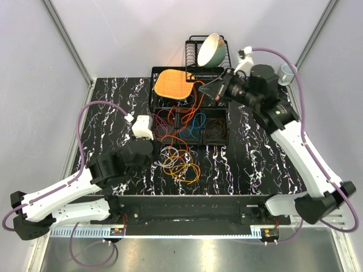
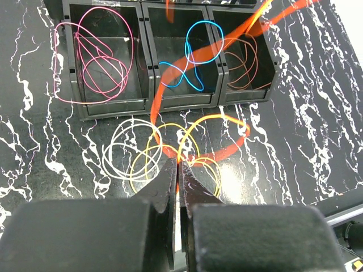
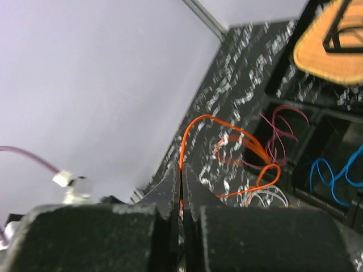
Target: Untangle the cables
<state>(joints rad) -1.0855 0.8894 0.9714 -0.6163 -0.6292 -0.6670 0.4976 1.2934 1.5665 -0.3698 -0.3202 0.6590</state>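
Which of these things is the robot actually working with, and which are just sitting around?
In the job: orange cable, pinched by left gripper and right gripper; cable pile on the table; pink cable and blue cable in the bins.
Just lying about: rack, bowl, orange mat, cup.

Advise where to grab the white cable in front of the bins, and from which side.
Take the white cable on its far-left arc, coming straight down with the jaws across the wire. It lies flat on the table, so no side entry, and that arc looks like the only clear stretch: its right side overlaps the yellow cable and orange cable.
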